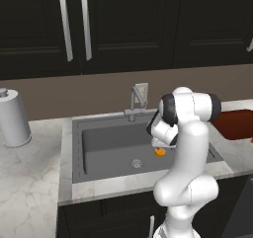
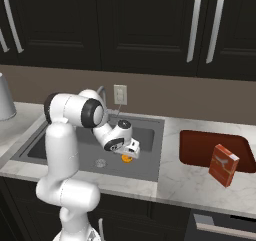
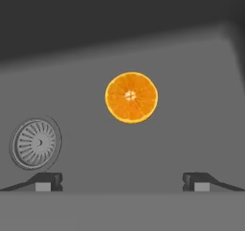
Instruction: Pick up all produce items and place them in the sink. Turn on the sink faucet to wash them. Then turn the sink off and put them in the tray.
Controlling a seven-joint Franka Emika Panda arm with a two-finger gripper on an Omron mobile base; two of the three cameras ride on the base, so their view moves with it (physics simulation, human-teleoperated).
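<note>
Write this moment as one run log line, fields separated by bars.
tool: open, above sink | orange slice: on sink floor, beside drain | tray: no produce

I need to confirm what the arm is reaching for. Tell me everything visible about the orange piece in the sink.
The orange piece is a round citrus half or slice, cut face up, bright orange with a pale centre and radiating segments. It lies flat on the dark grey sink floor, apart from the round metal drain, below the open gripper, untouched.
</note>
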